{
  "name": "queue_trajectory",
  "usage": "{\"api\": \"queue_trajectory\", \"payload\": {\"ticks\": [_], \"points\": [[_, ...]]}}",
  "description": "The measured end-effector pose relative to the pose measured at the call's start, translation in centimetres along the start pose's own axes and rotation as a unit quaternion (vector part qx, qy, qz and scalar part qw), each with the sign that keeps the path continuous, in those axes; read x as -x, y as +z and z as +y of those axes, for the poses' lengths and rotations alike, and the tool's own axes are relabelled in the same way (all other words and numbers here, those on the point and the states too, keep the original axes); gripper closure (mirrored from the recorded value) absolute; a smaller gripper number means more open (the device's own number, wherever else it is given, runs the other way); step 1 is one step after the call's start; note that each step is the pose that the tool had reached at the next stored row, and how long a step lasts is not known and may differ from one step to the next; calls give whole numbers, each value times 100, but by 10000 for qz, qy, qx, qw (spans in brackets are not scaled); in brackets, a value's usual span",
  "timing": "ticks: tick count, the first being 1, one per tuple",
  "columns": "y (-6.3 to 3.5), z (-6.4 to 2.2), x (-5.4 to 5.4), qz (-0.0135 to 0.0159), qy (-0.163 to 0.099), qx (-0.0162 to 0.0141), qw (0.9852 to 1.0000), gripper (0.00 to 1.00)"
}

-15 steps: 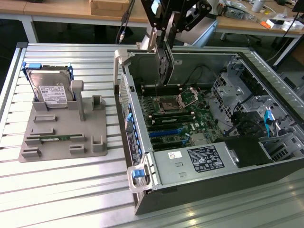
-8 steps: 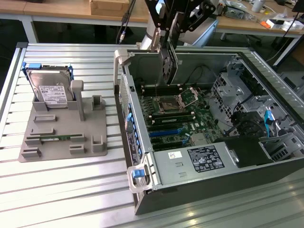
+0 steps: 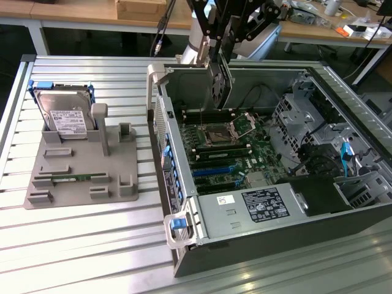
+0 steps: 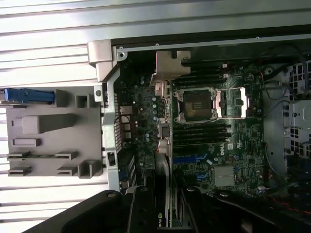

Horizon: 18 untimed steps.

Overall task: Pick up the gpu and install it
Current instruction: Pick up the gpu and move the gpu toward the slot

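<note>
The fingers [image 3: 212, 50] [image 4: 142, 213] are closed on the gpu [image 3: 217, 82] [image 4: 164, 145], one on each flat face of the dark card, so they stand at a middling gap set by the card's thickness. In the exterior view the gpu hangs upright from them at the upper centre of the frame, with a round fan visible on its face. It is over the far side of the open computer case [image 3: 184, 245] [image 4: 104, 53]. Its lower end hangs below the top edge of the case's far wall, and it is not seated in any slot. In the wrist view the card appears edge-on, running away from the fingers to its silver bracket [image 4: 168, 68], with a small green logo on the near end.

Below the card lies the green motherboard [image 3: 229, 156] [image 4: 243, 141]. Its open CPU socket [image 3: 218, 133] [image 4: 197, 103] is at the centre of the exterior view (the metal retention frame is flipped up beside it). Blue expansion slots [image 3: 214, 171] [image 4: 189, 159] lie lower in the frame, toward the power supply [image 3: 263, 205] with its black label.

On the exterior view's left, a grey fixture [image 3: 79, 184] [image 4: 53, 141] rests on the slatted metal bench [image 3: 92, 251] [image 4: 48, 43], well apart from the gpu. A hard drive [image 3: 64, 117] in a blue frame stands upright at the fixture's far end. A narrow green memory stick [image 3: 73, 178] [image 4: 36, 156] lies flat nearer the bottom of the frame.
</note>
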<state>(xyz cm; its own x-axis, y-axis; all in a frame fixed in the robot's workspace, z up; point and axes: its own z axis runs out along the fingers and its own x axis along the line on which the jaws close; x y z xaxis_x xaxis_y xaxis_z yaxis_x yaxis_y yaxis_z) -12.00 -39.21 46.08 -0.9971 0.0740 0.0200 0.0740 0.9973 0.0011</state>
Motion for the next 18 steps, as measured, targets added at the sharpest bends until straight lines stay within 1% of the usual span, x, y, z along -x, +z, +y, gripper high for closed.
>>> {"api": "queue_trajectory", "payload": {"ticks": [3,7,8,18], "points": [[1,3,45,10,0,-1,10000,75],[3,5,71,16,0,-1,10000,75],[7,8,102,23,0,-2,10000,75],[14,13,183,43,0,-3,10000,75]]}}
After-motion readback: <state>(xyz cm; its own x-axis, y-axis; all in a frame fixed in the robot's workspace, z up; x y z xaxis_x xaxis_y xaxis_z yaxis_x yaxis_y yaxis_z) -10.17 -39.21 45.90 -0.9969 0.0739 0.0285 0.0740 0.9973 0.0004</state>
